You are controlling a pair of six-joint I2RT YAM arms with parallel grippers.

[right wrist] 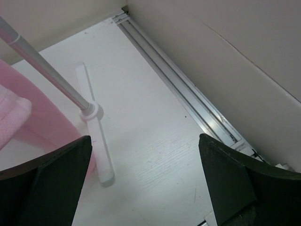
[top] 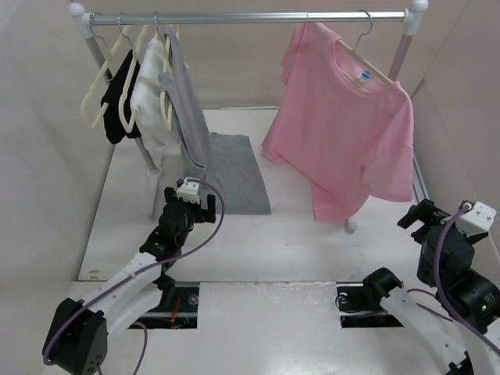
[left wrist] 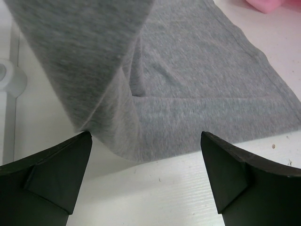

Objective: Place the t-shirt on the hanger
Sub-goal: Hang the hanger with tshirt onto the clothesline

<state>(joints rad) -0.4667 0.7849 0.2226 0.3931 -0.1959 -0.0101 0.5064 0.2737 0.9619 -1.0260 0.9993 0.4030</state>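
High on the right of the silver metal rail (top: 250, 16): the light pink short-sleeved cotton t-shirt (top: 344, 133), already on the thin cream plastic hanger with a silver hook (top: 376, 70). Hooked over the rail near its right end and tilted down to the right. Small blue label (top: 364, 75) showing inside the neck, hem low over the white worktop (top: 312, 234).

At the left end of the rail, other cream hangers (top: 105, 82) of the same kind. On them a black garment (top: 121, 98), a white garment (top: 148, 98) and a long grey garment (top: 234, 168) — its lower part lying flat on the worktop.

Left hand (top: 190, 201): low over the worktop, right at the near edge of the grey cloth. Fingers spread wide, nothing between them. In the wrist view, grey fabric close in front of the fingertips — contact impossible to judge.

Right hand (top: 433, 217): far right, by the side wall, apart from the t-shirt. Fingers spread here too, holding nothing. Below it in the wrist view, the white plastic foot of the rack (right wrist: 96, 141) and its slanted pole (right wrist: 42, 61), with a fold of pink at the left edge.
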